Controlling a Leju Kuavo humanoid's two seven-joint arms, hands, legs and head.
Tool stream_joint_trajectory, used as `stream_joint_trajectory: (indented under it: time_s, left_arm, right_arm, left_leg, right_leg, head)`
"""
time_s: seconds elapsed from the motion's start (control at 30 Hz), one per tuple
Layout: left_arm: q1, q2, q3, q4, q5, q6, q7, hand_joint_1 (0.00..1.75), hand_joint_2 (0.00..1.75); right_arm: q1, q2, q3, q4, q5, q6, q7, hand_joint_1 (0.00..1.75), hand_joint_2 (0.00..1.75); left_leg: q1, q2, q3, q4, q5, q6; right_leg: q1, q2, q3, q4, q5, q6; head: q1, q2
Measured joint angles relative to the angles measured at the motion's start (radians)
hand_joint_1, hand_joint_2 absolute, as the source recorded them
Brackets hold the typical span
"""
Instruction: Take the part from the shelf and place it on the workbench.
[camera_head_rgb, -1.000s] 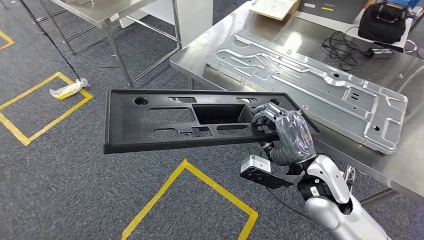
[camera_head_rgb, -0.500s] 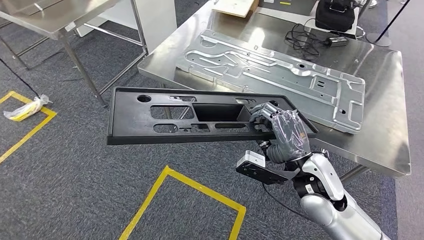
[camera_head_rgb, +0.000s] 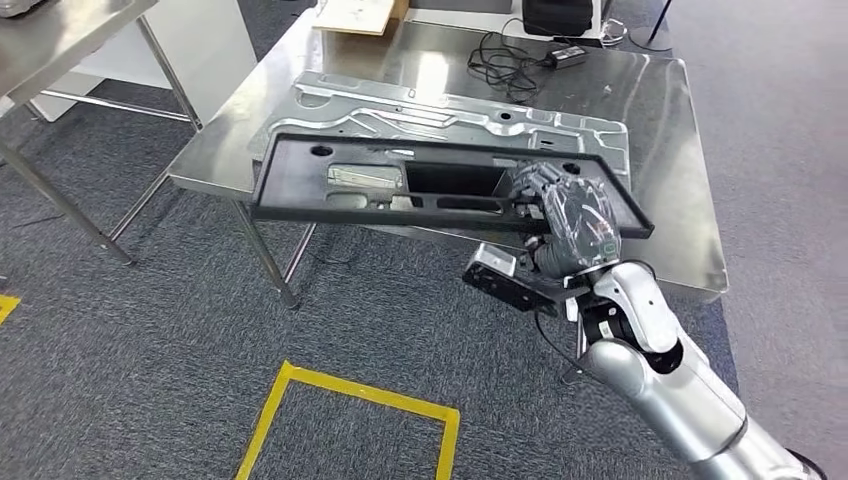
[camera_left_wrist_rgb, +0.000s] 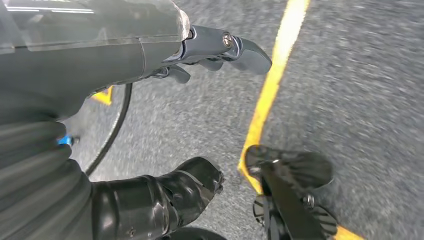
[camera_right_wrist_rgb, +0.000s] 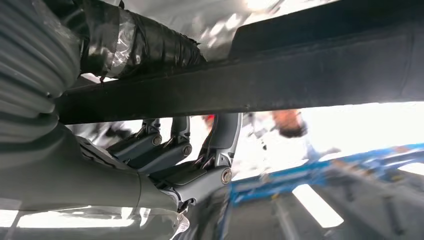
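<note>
Head view: right hand (camera_head_rgb: 570, 215) grips the black plastic panel (camera_head_rgb: 400, 185) near its right end, seemingly above the workbench (camera_head_rgb: 690, 240).

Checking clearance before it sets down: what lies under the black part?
Under the black part, held by the right hand, lie the silver metal panel and the steel workbench. The panel's near edge is covered.

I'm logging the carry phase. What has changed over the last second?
The robot has turned toward the steel workbench, so the whole view shifted. The black plastic panel now hangs over the bench's near edge, above the stamped metal plate. Unchanged: the right hand still grips the panel's right end; the left hand hangs over the floor.
</note>
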Motion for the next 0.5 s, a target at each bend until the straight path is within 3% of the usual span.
stream_joint_trajectory:
  time_s: [0.07,0.13,0.2,0.23,0.3,0.37,0.4,0.43,0.5]
  left_arm:
    - [-0.005,0.0,0.0,0.0,-0.004,0.001,-0.002,0.0,1.75]
    - [-0.012,-0.001,-0.001,0.0,-0.008,0.002,-0.004,0.0,1.75]
    - [-0.014,-0.002,-0.001,0.0,-0.01,0.002,-0.005,0.0,1.75]
    - [-0.013,-0.003,-0.001,0.0,-0.01,0.002,-0.006,0.0,1.75]
    - [-0.009,-0.003,-0.001,0.0,-0.012,0.002,-0.007,0.0,1.75]
    - [-0.007,-0.003,-0.001,0.0,-0.016,0.002,-0.007,0.0,1.75]
    - [-0.007,-0.003,-0.002,0.0,-0.017,0.002,-0.006,0.0,1.75]
    - [-0.008,-0.004,-0.002,0.0,-0.019,0.002,-0.005,0.0,1.75]
    - [-0.008,-0.006,-0.003,0.0,-0.019,0.003,-0.002,0.0,1.75]
  right_arm:
    - [-0.066,0.013,0.009,0.064,0.05,0.023,0.03,1.75,1.75]
    - [-0.129,0.022,0.018,0.136,0.075,0.05,0.045,1.75,1.75]
    - [-0.178,0.029,0.029,0.193,0.084,0.062,0.048,1.75,1.75]
    - [-0.202,0.032,0.035,0.216,0.091,0.067,0.05,1.75,1.75]
    - [-0.252,0.046,0.052,0.274,0.116,0.082,0.06,1.75,1.75]
    - [-0.301,0.066,0.071,0.355,0.137,0.098,0.067,1.75,1.75]
    - [-0.326,0.079,0.081,0.403,0.143,0.102,0.067,1.75,1.75]
    - [-0.35,0.094,0.088,0.455,0.146,0.104,0.067,1.75,1.75]
    - [-0.393,0.125,0.098,0.552,0.147,0.102,0.065,1.75,1.75]
  left_leg:
    - [-0.004,-0.006,0.022,-0.07,0.026,0.008]
    - [-0.005,-0.005,0.026,-0.078,0.026,0.014]
    - [-0.001,-0.002,0.032,-0.09,0.034,0.026]
    - [0.002,0.0,0.034,-0.096,0.037,0.032]
    - [0.002,0.003,0.037,-0.099,0.037,0.036]
    - [0.002,0.006,0.038,-0.099,0.034,0.035]
    - [0.002,0.007,0.041,-0.098,0.032,0.033]
    - [0.003,0.008,0.045,-0.098,0.029,0.031]
    - [0.002,0.01,0.056,-0.098,0.021,0.024]
  right_leg:
    - [0.0,0.014,-0.004,0.005,-0.003,0.009]
    - [-0.001,0.02,-0.007,0.002,-0.001,0.022]
    - [0.0,-0.01,-0.014,0.018,-0.014,0.031]
    - [0.0,-0.032,-0.03,0.052,-0.034,0.035]
    - [-0.007,-0.07,-0.091,0.171,-0.088,0.043]
    - [-0.015,-0.079,-0.147,0.264,-0.108,0.051]
    - [-0.019,-0.082,-0.152,0.261,-0.091,0.054]
    - [-0.021,-0.084,-0.135,0.218,-0.055,0.055]
    - [-0.021,-0.093,-0.074,0.084,0.016,0.052]
  head:
    - [0.0,0.0]
    - [0.0,0.0]
    - [0.001,0.0]
    - [0.001,0.0]
    - [0.002,0.0]
    - [0.002,0.0]
    - [0.002,0.0]
    - [0.002,0.0]
    - [0.002,0.0]
